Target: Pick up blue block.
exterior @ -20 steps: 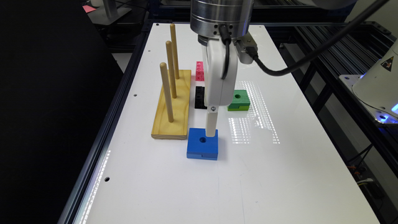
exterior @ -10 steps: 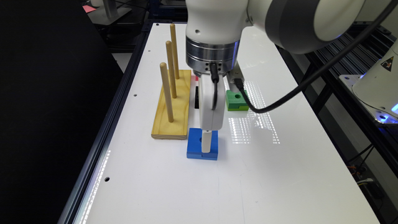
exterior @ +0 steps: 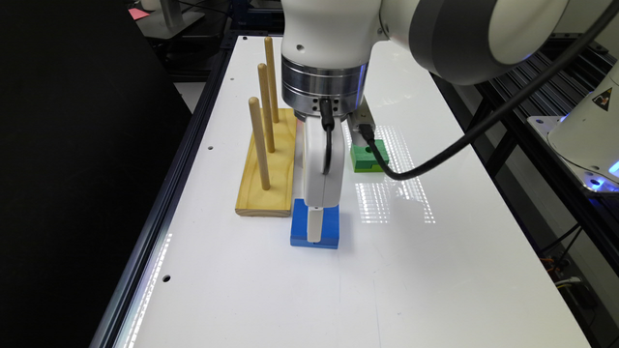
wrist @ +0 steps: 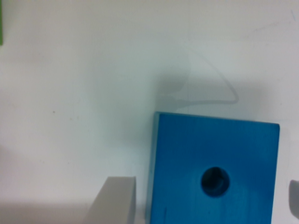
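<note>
Gripper (wrist: 205, 205) spread open with 1 finger on each side of the blue block (wrist: 215, 154) lying flat on the white table (exterior: 435, 270); rigid, light-looking, best pinched across its flat sides

The blue block (wrist: 215, 172) lies flat on the white table (wrist: 84, 79), its round hole (wrist: 215, 182) facing up. One grey finger (wrist: 119, 200) of the gripper (wrist: 205, 198) stands just beside one side of the block, with a thin gap between them; the edge of the other finger shows past the opposite side, so the jaws are spread around the block. A sliver of something green (wrist: 1, 23) sits well apart from it.
</note>
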Tool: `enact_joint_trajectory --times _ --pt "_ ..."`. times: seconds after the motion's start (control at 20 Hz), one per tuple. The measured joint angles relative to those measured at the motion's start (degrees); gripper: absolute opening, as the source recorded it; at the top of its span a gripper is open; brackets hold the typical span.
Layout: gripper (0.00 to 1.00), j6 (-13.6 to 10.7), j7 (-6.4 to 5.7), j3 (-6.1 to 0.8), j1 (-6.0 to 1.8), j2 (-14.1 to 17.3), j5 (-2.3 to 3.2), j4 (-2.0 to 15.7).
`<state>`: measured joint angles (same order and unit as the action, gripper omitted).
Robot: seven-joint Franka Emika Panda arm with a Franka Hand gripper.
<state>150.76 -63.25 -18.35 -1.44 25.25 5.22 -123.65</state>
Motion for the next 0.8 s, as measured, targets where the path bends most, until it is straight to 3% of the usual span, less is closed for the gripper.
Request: enact_joint_trajectory --times 0.5,0.7,0.8 --pt "1.0 0.19 -0.08 0.13 0.21 0.79 0.03 0.06" --pt "1.0 2.25 -0.09 0.6 0.3 3.86 0.78 0.51" --pt "1.0 2.09 -0.25 0.68 0.4 4.21 0.97 1.24"
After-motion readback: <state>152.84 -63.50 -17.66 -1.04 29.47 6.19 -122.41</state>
